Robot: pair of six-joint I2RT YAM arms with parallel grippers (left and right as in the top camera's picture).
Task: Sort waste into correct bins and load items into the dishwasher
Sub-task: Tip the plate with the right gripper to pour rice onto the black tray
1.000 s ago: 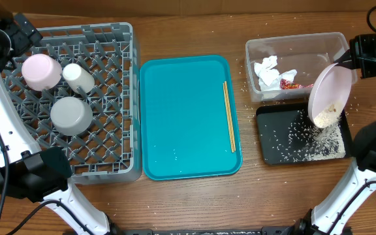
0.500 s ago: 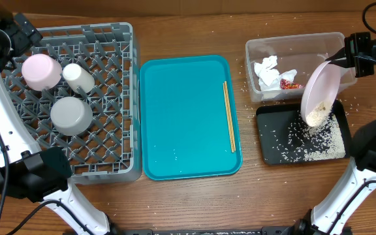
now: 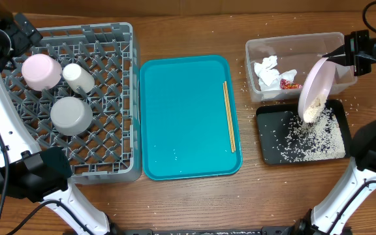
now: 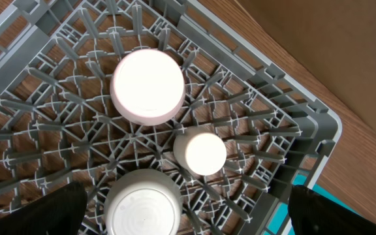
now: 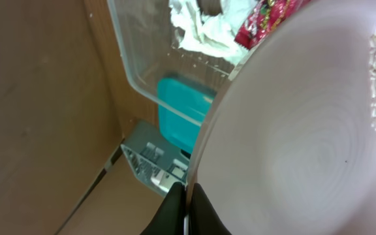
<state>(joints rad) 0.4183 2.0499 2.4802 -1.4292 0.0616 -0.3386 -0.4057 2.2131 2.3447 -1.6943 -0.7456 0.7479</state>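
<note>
My right gripper (image 3: 343, 57) (image 5: 187, 203) is shut on the rim of the large pale round plate (image 3: 316, 86) (image 5: 305, 143). It holds the plate tilted steeply over the black tray (image 3: 271, 142). Rice scraps (image 3: 313, 108) cling to the plate's low edge, and more lie scattered on the tray. The clear tub (image 3: 299, 44) holds white tissue (image 3: 266, 70) and a red wrapper (image 3: 290, 84). The grey dish rack (image 3: 103, 130) holds the pink dish (image 3: 41, 71), white cup (image 3: 78, 77) and grey bowl (image 3: 70, 115). My left gripper (image 4: 185, 209) is open and empty above the rack.
The teal tray (image 3: 188, 117) lies in the middle with the chopsticks (image 3: 228, 116) along its right side. Loose rice grains are scattered on the wood around the tub and black tray. The tub also shows in the right wrist view (image 5: 142, 72).
My right gripper has tipped the plate steeper and shifted it slightly left and up. More rice has slid off onto the black tray. The left arm has not moved.
</note>
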